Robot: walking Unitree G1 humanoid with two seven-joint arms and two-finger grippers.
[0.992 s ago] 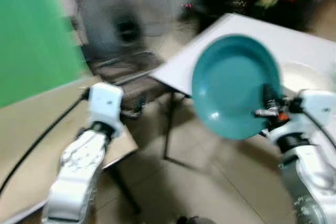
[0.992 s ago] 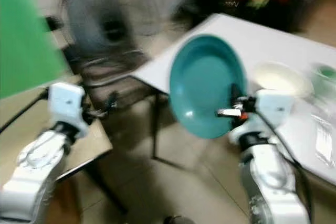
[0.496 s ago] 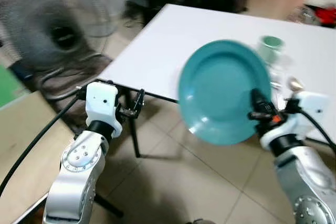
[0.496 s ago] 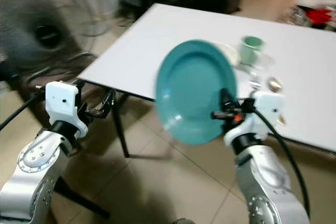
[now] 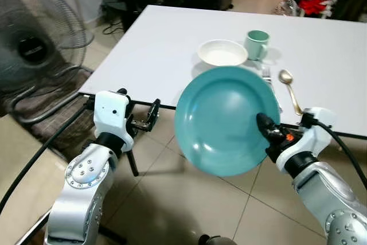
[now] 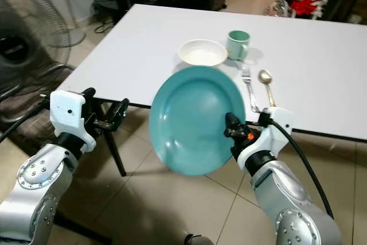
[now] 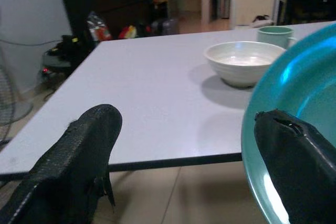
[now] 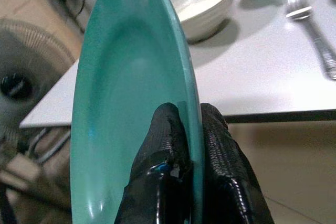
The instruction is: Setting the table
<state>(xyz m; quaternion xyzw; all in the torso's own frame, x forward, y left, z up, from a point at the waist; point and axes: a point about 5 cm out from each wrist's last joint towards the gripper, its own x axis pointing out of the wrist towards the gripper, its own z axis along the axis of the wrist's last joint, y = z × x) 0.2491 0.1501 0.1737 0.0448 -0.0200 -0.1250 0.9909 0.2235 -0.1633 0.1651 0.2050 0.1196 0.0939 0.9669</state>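
The teal plate (image 5: 225, 120) is hanging in the air on edge, its hollow face turned toward the robot, and the right gripper (image 8: 188, 129) is pinching its rim, both black fingers (image 8: 219, 150) squeezed tight with the rim between them. The plate is standing up and away from that gripper, just short of the white table (image 5: 172, 44), over the tiled floor (image 5: 189, 205).

Beyond the gripper and past the plate's top edge, a white bowl (image 5: 223, 53) is sitting on the table, with a green mug (image 5: 257, 44) just beside it. A fork (image 6: 248, 86) and a spoon (image 6: 265, 83) are lying side by side on the table, just ahead of the right gripper's wrist.

Over on the other side, the left gripper (image 7: 184, 145) is holding nothing, its fingers (image 7: 84, 150) spread wide, hovering just off the table's near edge with the plate's rim close by one fingertip. Off beyond the left arm, a standing fan (image 5: 34, 44) is sitting on the floor.
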